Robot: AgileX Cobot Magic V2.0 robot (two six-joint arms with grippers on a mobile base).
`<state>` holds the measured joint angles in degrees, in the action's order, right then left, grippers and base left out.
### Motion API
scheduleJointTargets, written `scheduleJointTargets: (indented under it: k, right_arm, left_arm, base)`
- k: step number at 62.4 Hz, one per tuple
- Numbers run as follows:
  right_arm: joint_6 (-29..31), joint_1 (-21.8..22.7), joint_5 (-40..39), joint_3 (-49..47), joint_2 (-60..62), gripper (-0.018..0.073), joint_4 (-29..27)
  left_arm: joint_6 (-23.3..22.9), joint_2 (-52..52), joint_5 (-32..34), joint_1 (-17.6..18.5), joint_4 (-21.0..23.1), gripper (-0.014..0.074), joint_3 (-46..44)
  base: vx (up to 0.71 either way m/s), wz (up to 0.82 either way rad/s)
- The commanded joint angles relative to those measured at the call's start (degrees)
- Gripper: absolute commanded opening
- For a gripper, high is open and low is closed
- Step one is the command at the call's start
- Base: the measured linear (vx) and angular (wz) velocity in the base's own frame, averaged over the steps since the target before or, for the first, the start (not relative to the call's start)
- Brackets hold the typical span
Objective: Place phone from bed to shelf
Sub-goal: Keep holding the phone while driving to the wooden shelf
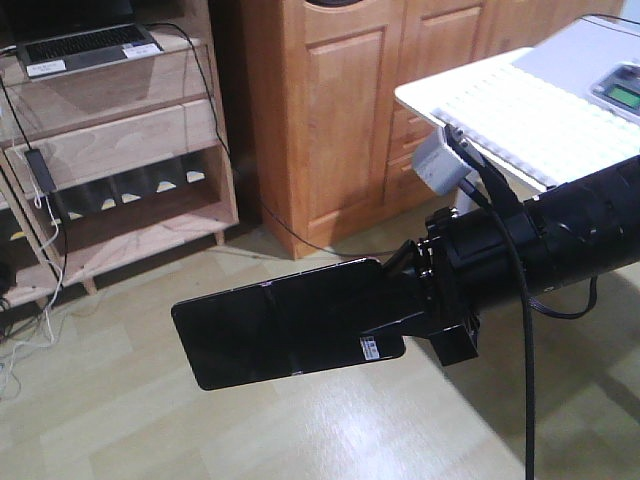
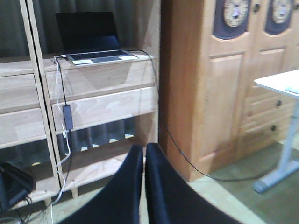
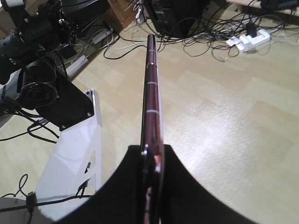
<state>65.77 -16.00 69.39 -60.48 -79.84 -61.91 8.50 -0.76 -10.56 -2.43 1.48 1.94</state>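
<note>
Phone (image 1: pixel 280 335), one only, is a thin glossy black slab with a seam across its middle and one small white barcode sticker near its held end. From the right wrist it shows edge-on (image 3: pixel 152 93) with a pinkish rim. The right gripper (image 3: pixel 152 161), black and matte, is clenched on one short end of it. This carries the slab roughly level in the air over the pale wood-grain plank floor (image 1: pixel 300 430), well apart from the shelf. The left gripper (image 2: pixel 144 149) has its two dark fingers pressed together with nothing between them. The shelf (image 1: pixel 130 140) is one pale natural-wood unit of thick flat boards and upright dividers. Its upper board bears one open grey laptop with a black screen (image 2: pixel 93 46). One small black power adapter (image 2: pixel 67 116) hangs on cables against the board front below. What lies in the lower compartment is too dim to tell. Beside the shelf stands one tall orange-brown wooden cabinet with panelled doors (image 1: pixel 330 110). One white bench (image 1: pixel 470 95) juts in beside the cabinet. In the right wrist view, tangled black cables and one white power strip (image 3: pixel 250 39) lie on the floor.
</note>
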Motion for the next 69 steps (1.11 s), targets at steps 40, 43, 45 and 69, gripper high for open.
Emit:
scheduleJointTargets:
  k: [40,43,45,69]
  right_arm:
    - [0.5,0.1,4.2,-1.4,2.0,-0.0002,-5.0]
    - [0.5,0.1,4.3,-1.4,2.0,-0.0002,-5.0]
    - [0.5,0.1,4.3,-1.4,2.0,-0.0002,-5.0]
    - [0.5,0.1,4.3,-1.4,2.0,-0.0002,-5.0]
  left_arm:
    - [-0.3,-0.8,4.1,0.2,0.5,0.0001,-1.2]
    - [-0.3,-0.8,4.1,0.2,0.5,0.0001,-1.2]
    - [-0.3,-0.8,4.1,0.2,0.5,0.0001,-1.2]
    - [-0.3,-0.8,4.1,0.2,0.5,0.0001,-1.2]
  base:
    - [0.47,0.28]
    - [0.47,0.27]
    - [0.46,0.27]
    - [0.43,0.3]
